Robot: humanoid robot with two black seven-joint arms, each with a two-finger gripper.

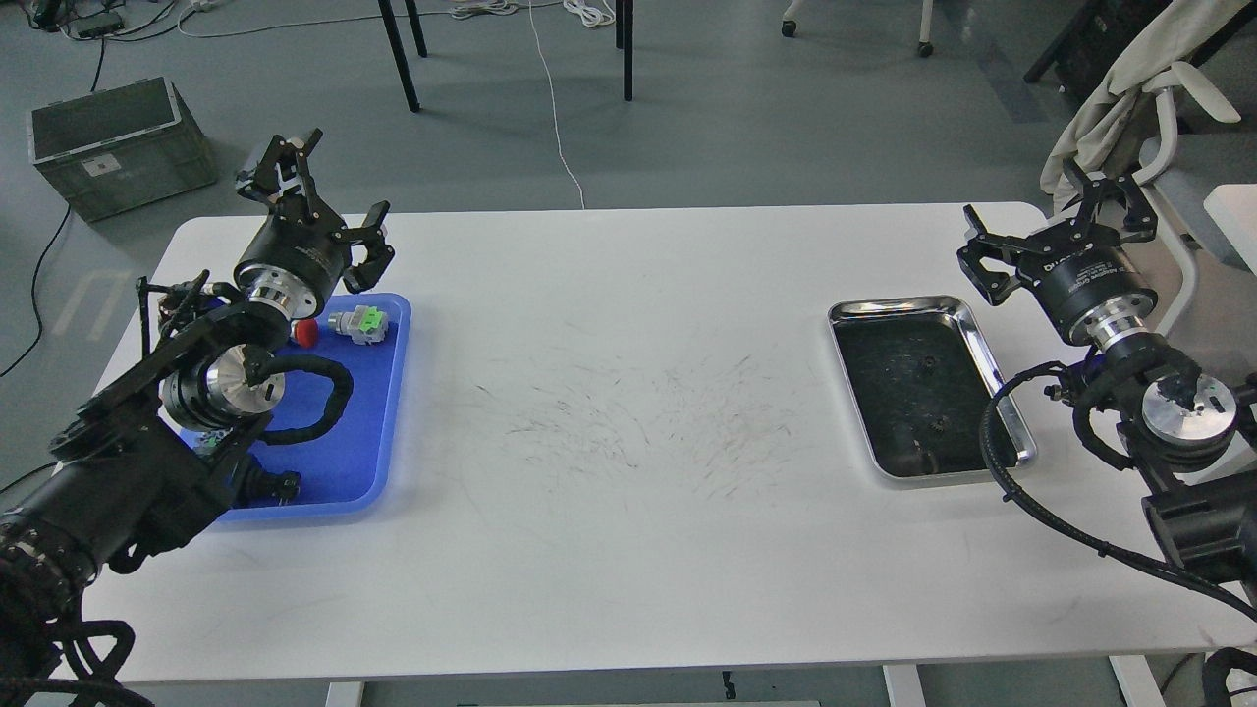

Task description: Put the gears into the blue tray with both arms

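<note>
The blue tray [365, 432] lies at the table's left, partly covered by my left arm. My left gripper [332, 201] hovers above the tray's far edge, open, with nothing between its fingers. At the table's right a silver metal tray [982, 339] has a dark inside. Two tiny black gears show in it, one [926, 365] near the middle and one [939, 425] nearer me. My right gripper [1046, 224] hangs open and empty just beyond that tray's far right corner.
In the blue tray lie a red-capped switch [306, 332], a green-capped switch [357, 324] and a black part [279, 485]. On the floor behind are a grey crate [118, 147] and table legs; a cloth-draped chair [1129, 88] stands at the far right.
</note>
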